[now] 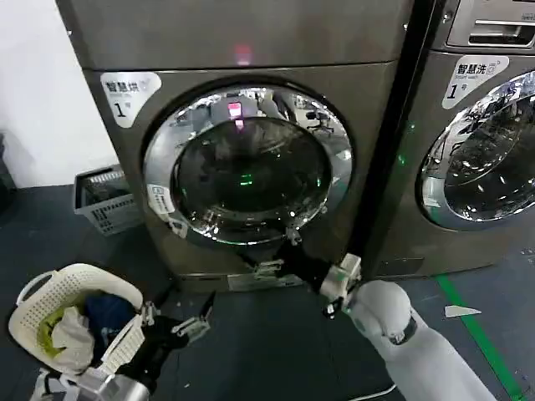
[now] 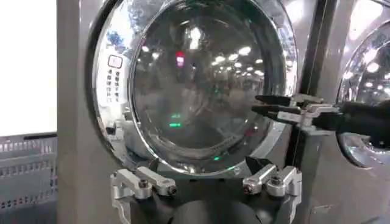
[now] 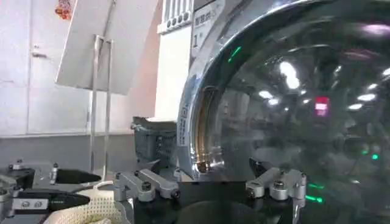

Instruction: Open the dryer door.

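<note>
Right end effector (image 1: 269, 269), fingers wide apart, empty, at dryer door (image 1: 247, 163) 6 o'clock; hook chrome rim, pull outward steadily; left end effector (image 1: 180, 322) wide, idle low

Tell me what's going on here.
The robot faces a dryer whose round door is shut. Its right gripper reaches forward at the door's lower rim, fingers open, not yet gripping anything. The left gripper waits low, open, beside a white basket of laundry on the floor.

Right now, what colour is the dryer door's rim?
Shiny chrome silver rim, clearest in the head view.
</note>
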